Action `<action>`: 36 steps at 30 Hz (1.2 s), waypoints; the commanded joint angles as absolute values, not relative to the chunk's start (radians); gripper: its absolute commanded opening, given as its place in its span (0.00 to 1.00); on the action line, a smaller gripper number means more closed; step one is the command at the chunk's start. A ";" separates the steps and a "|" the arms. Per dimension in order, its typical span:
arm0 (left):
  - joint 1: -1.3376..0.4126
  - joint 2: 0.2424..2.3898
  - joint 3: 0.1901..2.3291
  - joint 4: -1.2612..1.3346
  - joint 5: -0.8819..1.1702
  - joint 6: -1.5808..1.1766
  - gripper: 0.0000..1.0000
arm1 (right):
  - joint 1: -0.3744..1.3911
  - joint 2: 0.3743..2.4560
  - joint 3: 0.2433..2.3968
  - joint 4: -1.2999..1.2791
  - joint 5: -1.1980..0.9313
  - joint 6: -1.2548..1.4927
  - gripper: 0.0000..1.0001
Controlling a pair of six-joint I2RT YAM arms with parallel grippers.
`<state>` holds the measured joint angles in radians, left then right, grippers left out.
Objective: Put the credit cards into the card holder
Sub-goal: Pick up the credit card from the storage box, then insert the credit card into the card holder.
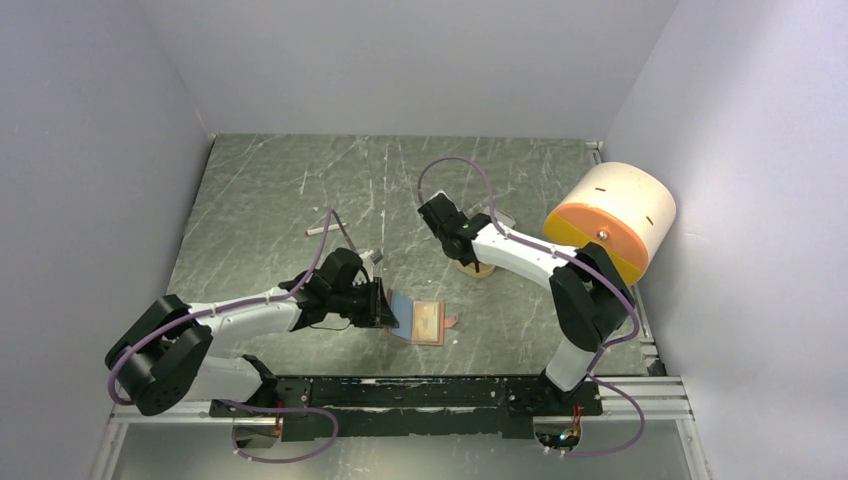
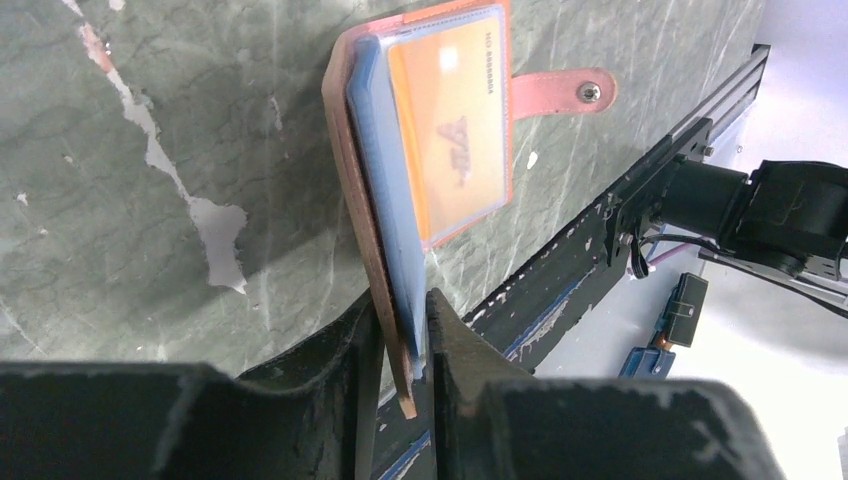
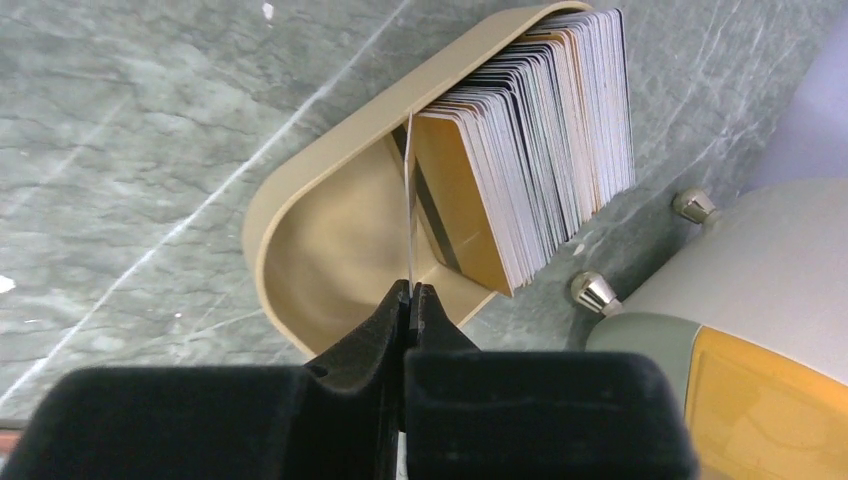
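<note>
The reddish-brown card holder point(image 1: 428, 322) lies open near the table's front. In the left wrist view the card holder point(image 2: 345, 130) has an orange-yellow card point(image 2: 455, 120) in its flat right pocket, and its snap strap point(image 2: 560, 92) sticks out sideways. My left gripper point(image 2: 405, 330) is shut on the raised left flap together with a light blue card point(image 2: 385, 200). It also shows from above point(image 1: 385, 305). My right gripper point(image 3: 410, 290) is shut on one thin whitish card point(image 3: 409, 200), seen edge-on above the tan tray point(image 3: 300, 190). A stack of several cards point(image 3: 540, 130) stands in the tray.
The big cream-and-orange cylinder point(image 1: 610, 220) lies at the right, close beside the tray point(image 1: 478, 268), and its metal knobs point(image 3: 598, 292) show in the right wrist view. A small white stick point(image 1: 320, 228) lies behind the left arm. The black rail point(image 1: 400, 390) runs along the front edge.
</note>
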<state>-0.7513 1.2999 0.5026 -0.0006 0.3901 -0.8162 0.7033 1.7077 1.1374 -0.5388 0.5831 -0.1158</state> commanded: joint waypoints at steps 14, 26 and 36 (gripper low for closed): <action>-0.747 1.286 0.458 0.058 0.347 -0.890 0.13 | 0.778 1.485 1.162 -0.651 0.479 0.214 0.00; -0.748 1.363 0.378 0.438 0.439 -1.087 0.10 | 0.779 1.248 0.987 -0.474 0.211 0.459 0.00; -0.746 1.349 0.365 0.352 0.382 -1.078 0.38 | 0.779 1.105 0.623 -0.069 -0.053 0.765 0.00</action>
<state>-0.7513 1.3800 0.3832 0.3447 0.4046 -1.0744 0.7757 1.1362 0.7223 -0.2779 0.0669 0.6067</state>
